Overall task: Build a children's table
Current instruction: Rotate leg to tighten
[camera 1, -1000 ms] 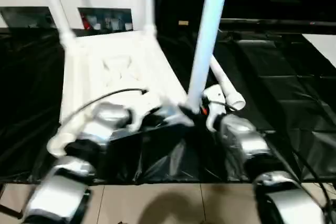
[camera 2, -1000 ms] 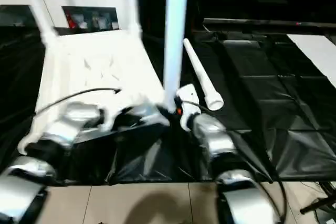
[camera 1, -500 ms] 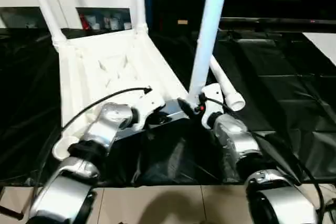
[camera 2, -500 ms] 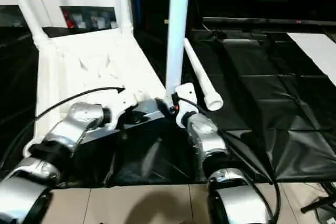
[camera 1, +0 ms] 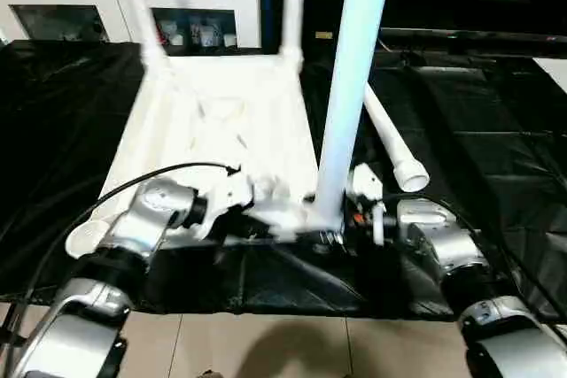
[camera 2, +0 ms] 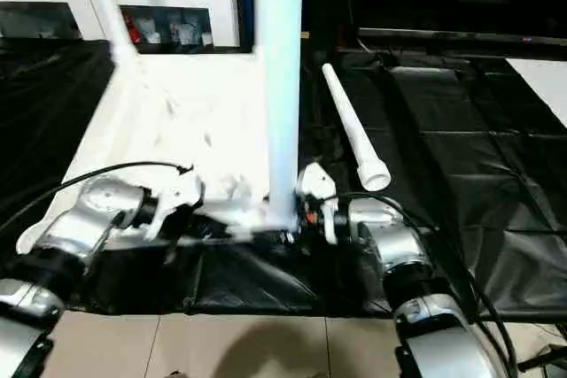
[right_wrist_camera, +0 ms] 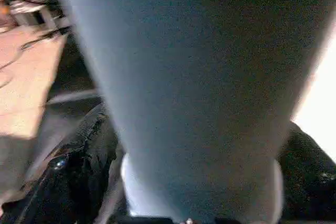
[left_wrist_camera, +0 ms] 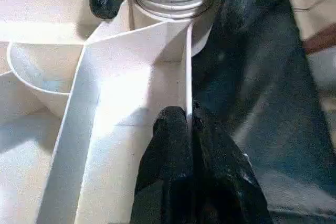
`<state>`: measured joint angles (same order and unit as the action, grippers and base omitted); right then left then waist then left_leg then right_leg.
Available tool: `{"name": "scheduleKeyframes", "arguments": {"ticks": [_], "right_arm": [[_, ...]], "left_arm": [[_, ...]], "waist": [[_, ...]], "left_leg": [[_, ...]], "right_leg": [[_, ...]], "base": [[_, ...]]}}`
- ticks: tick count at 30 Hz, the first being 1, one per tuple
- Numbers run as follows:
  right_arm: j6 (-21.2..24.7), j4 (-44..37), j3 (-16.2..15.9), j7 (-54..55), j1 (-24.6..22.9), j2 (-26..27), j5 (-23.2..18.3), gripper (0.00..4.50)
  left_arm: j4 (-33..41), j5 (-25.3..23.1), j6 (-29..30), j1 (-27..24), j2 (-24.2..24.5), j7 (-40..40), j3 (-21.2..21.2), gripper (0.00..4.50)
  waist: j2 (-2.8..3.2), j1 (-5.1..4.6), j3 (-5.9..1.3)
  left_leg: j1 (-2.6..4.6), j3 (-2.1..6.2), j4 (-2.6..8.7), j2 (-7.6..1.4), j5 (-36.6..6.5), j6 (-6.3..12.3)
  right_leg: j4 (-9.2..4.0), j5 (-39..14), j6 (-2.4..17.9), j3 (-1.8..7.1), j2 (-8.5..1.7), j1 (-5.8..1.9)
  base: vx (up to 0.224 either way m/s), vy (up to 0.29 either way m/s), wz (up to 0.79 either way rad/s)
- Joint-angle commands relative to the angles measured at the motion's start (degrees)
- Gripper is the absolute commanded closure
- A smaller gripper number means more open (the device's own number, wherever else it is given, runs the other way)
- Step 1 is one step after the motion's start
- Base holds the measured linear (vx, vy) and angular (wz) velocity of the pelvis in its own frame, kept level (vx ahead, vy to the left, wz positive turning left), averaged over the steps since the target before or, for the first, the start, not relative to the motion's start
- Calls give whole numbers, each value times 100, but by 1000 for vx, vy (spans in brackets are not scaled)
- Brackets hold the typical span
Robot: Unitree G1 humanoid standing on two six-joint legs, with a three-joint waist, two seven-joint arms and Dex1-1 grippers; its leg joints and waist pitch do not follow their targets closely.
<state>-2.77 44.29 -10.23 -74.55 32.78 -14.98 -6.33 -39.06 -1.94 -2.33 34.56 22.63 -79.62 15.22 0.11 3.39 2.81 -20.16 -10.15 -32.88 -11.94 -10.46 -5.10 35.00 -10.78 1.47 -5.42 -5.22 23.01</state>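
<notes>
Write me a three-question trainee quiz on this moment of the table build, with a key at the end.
1. True or false: every leg is already standing in the tabletop.
2. What is the left gripper pinching?
A. the loose leg
B. a thin rib at the tabletop's near corner
C. the black sheet
3. Which gripper has the near upright leg between its fingers?

Key
1. False: one loose leg lies on the black sheet beside the tabletop.
2. B: the fingers are shut on the rib beside the threaded leg end.
3. The right gripper, with a dark finger on each side of the tube.
</notes>
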Motion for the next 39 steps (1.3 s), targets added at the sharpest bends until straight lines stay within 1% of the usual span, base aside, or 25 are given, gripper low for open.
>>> {"name": "scheduleKeyframes", "arguments": {"ticks": [1, 4, 10, 14, 15, 16, 17, 18, 19, 20, 21, 22, 23, 24, 26, 27, 28, 29, 31, 32, 33, 34, 36, 37, 39], "right_arm": [[131, -49, -287, -271, -7, -4, 140, 98], [186, -85, -280, -388, 27, -36, 108, 132], [342, -199, -322, -576, 11, -57, 20, 165], [372, -219, -223, -304, -54, 58, -24, 170], [325, -126, -122, 124, -53, 168, 20, 171], [290, -58, -53, 425, -48, 243, 56, 171], [274, 180, 177, 1338, 7, 490, 112, 171], [274, 180, 177, 1338, 7, 490, 112, 171], [213, 343, 288, 2027, 46, 673, 199, 172], [213, 343, 288, 2027, 46, 673, 199, 173], [133, 451, 329, 2491, 71, 796, 281, 173], [91, 544, 367, 2870, 99, 907, 329, 173], [68, 724, 460, 3535, 172, 1130, 365, 173], [69, 782, 497, 3740, 198, 1209, 367, 173], [74, 854, 533, 3977, 240, 1305, 375, 173], [101, 974, 577, 4328, 311, 1454, 392, 173], [58, 1099, 619, 4821, 391, 1615, 458, 173], [-7, 1107, 629, 4892, 402, 1656, 471, 173], [-115, 1130, 654, 4935, 418, 1704, 484, 173], [-209, 1151, 648, 4984, 430, 1703, 535, 118], [-243, 1169, 674, 4968, 443, 1705, 517, 118], [-272, 1183, 709, 4944, 464, 1693, 493, 104], [-300, 1193, 730, 4909, 488, 1666, 476, 101], [-374, 1207, 707, 4851, 528, 1586, 513, 87], [-459, 1230, 691, 4652, 566, 1496, 497, 63]], "left_arm": [[135, 277, -42, -6, -108, -378, 133, 450], [75, 261, -94, 31, -54, -495, 130, 450], [18, 231, -92, 74, 2, -567, 126, 450], [-63, 212, -63, 116, -94, -265, 44, 450], [-125, 159, -33, 161, -171, 47, -12, 450], [-165, 120, -13, 191, -221, 258, -48, 450], [-312, -16, 140, 312, -382, 938, -148, 450], [-312, -16, 140, 312, -382, 938, -148, 450], [-363, -69, 278, 379, -520, 1374, -226, 450], [-363, -69, 278, 379, -520, 1374, -226, 450], [-355, -98, 370, 403, -613, 1641, -268, 450], [-337, -143, 442, 417, -680, 1863, -287, 450], [-280, -211, 609, 435, -807, 2225, -317, 450], [-258, -229, 679, 442, -854, 2345, -329, 450], [-257, -237, 740, 462, -925, 2515, -357, 450], [-271, -244, 816, 497, -1045, 2748, -387, 450], [-301, -251, 876, 526, -1187, 3004, -415, 450], [-299, -266, 835, 514, -1212, 2984, -380, 450], [-296, -286, 796, 500, -1245, 2939, -336, 450], [-303, -272, 801, 495, -1261, 2931, -343, 450], [-306, -265, 791, 491, -1261, 2911, -341, 450], [-316, -261, 758, 485, -1247, 2885, -335, 450], [-317, -249, 719, 474, -1224, 2826, -325, 450], [-293, -200, 667, 441, -1179, 2649, -318, 450], [-234, -176, 573, 395, -1123, 2460, -303, 450]], "waist": [[-26, -2, -337], [-29, -1, -348], [-25, -3, -359], [-22, 0, -353], [-25, 0, -344], [-23, -10, -325], [-26, -25, -323], [-33, -38, -315], [-16, -50, -319], [-27, -76, -309], [-41, -112, -305], [-38, -158, -304], [-36, -167, -307], [-15, -195, -309], [-22, -211, -314], [-11, -226, -316], [-10, -232, -323], [-7, -242, -322], [-4, -235, -348], [-3, -232, -355], [1, -232, -356], [0, -234, -349], [-1, -232, -347], [0, -229, -339], [4, -235, -344]], "left_leg": [[-11, -7, 348, -157, -1193, 439], [-18, -5, 340, -156, -1100, 452], [-18, -9, 328, -152, -997, 484], [-15, -11, 330, -149, -1056, 453], [-14, -10, 334, -150, -1088, 424], [-5, -4, 350, -142, -1189, 349], [4, -2, 352, -139, -1244, 299], [33, 8, 353, -122, -1333, 198], [34, 25, 365, -130, -1323, 113], [14, 27, 375, -121, -1361, 101], [-12, 46, 382, -116, -1434, 95], [1, 42, 372, -106, -1507, 94], [10, 48, 369, -107, -1515, 88], [5, 46, 367, -99, -1516, 76], [-14, 46, 361, -86, -1498, 136], [6, 35, 355, -99, -1495, 153], [3, 37, 353, -94, -1461, 153], [-5, 37, 359, -95, -1442, 145], [-22, 27, 342, -95, -1307, 231], [-30, 19, 337, -90, -1244, 286], [-32, 20, 335, -92, -1222, 305], [-38, 16, 336, -89, -1209, 337], [-35, 12, 333, -86, -1240, 348], [-29, 14, 337, -85, -1321, 346], [-30, 19, 340, -93, -1317, 345]], "right_leg": [[-457, -1421, 1241, 308, -307, -314], [-434, -1277, 1266, 306, -304, -319], [-410, -1037, 1339, 302, -295, -327], [-426, -1199, 1296, 300, -301, -323], [-438, -1294, 1257, 303, -301, -315], [-467, -1548, 1186, 299, -304, -302], [-478, -1678, 1140, 304, -307, -295], [-518, -2006, 1046, 304, -325, -281], [-525, -2136, 988, 310, -336, -275], [-533, -2173, 953, 299, -318, -283], [-539, -2307, 880, 287, -320, -299], [-565, -2411, 846, 291, -321, -274], [-565, -2454, 835, 290, -327, -265], [-577, -2476, 828, 294, -325, -260], [-586, -2454, 800, 284, -310, -271], [-578, -2310, 855, 298, -304, -247], [-566, -2191, 917, 296, -305, -252], [-555, -2129, 934, 297, -298, -254], [-516, -1685, 1034, 300, -293, -280], [-499, -1510, 1095, 301, -294, -292], [-491, -1449, 1124, 301, -296, -295], [-488, -1397, 1150, 297, -286, -300], [-494, -1443, 1156, 296, -292, -301], [-516, -1618, 1121, 294, -300, -302], [-510, -1619, 1115, 297, -297, -301]], "base": [[0, 0, 0], [0, 0, 0], [0, 0, 0], [0, 0, 0], [0, 0, 0], [0, 0, 0], [0, 0, 0], [0, 0, 0], [0, 0, 0], [0, 0, 0], [0, 0, 0], [0, 0, 0], [0, 0, 0], [0, 0, 0], [0, 0, 0], [0, 0, 0], [0, 0, 0], [0, 0, 0], [0, 0, 0], [0, 0, 0], [0, 0, 0], [0, 0, 0], [0, 0, 0], [0, 0, 0], [0, 0, 0]]}}
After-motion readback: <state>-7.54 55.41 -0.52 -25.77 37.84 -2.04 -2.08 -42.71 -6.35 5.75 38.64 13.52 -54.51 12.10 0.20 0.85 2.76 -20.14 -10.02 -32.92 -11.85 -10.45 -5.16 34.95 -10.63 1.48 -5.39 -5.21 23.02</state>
